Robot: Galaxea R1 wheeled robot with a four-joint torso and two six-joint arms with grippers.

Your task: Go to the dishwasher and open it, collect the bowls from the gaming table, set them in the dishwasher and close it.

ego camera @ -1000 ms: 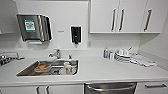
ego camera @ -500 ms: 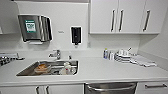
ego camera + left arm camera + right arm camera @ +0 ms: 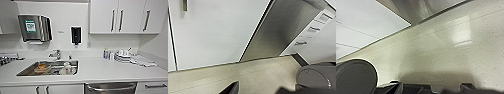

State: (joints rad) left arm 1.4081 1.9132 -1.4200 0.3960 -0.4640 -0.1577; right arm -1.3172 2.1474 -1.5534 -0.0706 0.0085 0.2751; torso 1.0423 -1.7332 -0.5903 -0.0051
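Nothing among the things on the counter is shifting between the earlier head pictures and this one; the whole kitchen scene is sitting just as it was, so the camera is holding its place too. Facing the robot, the white counter (image 3: 100,71) is carrying a steel sink (image 3: 48,68) with dishes lying in it, a tap (image 3: 56,53) behind it, and a stack of plates (image 3: 123,58) off to the right. Below the counter's front edge the dishwasher (image 3: 111,88) is showing its steel front and bar handle, door closed. Both wrist views are looking low along pale floor toward that steel front (image 3: 278,32) and white cabinet doors (image 3: 210,32). Dark gripper parts are edging those pictures, but I cannot tell whether either gripper's fingers are spread or closed, nor how near they are to the dishwasher.
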